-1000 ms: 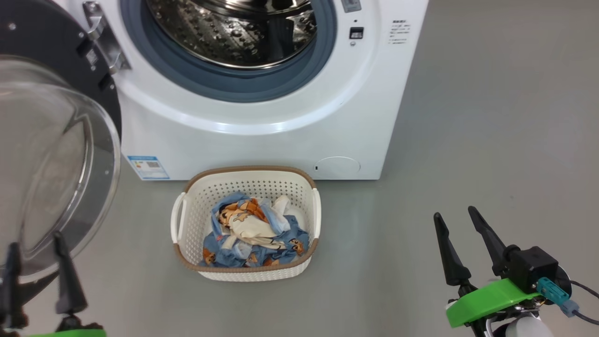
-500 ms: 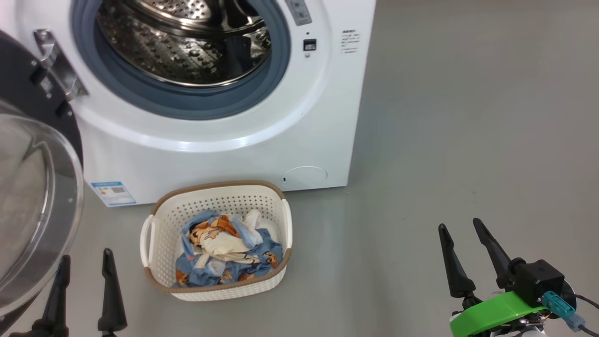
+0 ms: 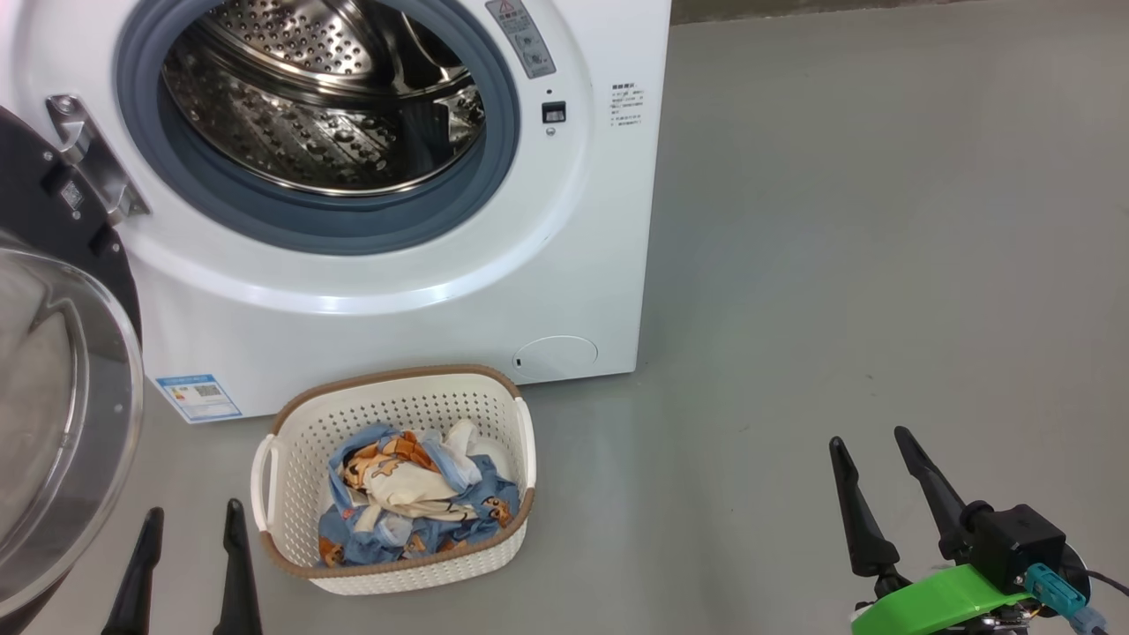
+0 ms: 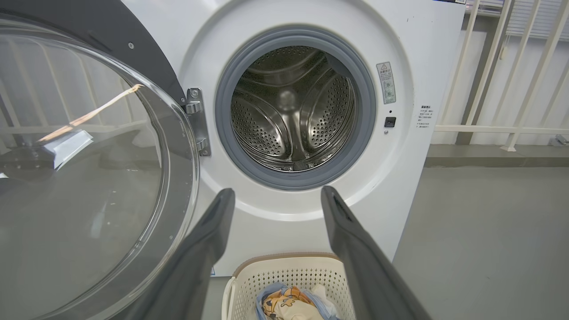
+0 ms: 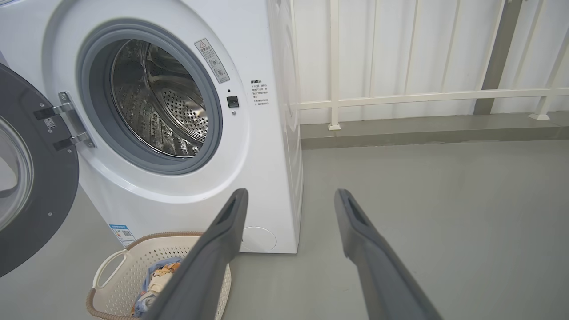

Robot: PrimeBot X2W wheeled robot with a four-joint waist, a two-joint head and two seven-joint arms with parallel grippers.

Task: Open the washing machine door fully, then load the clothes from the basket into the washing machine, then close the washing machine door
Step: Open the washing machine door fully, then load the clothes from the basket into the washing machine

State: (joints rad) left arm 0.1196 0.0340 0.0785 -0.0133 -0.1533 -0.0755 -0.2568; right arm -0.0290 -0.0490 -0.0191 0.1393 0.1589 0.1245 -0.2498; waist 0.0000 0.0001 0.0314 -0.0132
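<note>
The washing machine [image 3: 397, 300] stands with its mouth uncovered, the steel drum [image 3: 309, 115] shining inside the grey rubber ring. The washing machine door [image 3: 53, 423] hangs swung wide off the hinge at the machine's left side, its glass bowl bulging out over the grey floor [image 3: 838, 220] in front of the machine's left corner. A white railing [image 5: 422, 95] runs along the wall to the machine's right. The basket [image 3: 388, 377] sits on the floor just in front of the machine, below the mouth and near the blue label [image 3: 198, 397], with the clothes [image 3: 414, 503] bundled inside it.

My left hand [image 3: 195, 509] hovers low in front of the machine, between the door's glass and the basket's left handle, fingers spread, gripping nothing, pointing toward the mouth. My right hand [image 3: 868, 437] hangs well off to the machine's right above the floor, likewise released, fingers splayed, a green bracket [image 3: 935, 600] at its wrist.

Against the frame a second ago, my head has turned and more of the drum is in sight. My left hand, then in front of the door's glass, now shows clear of it and closer to the basket.
</note>
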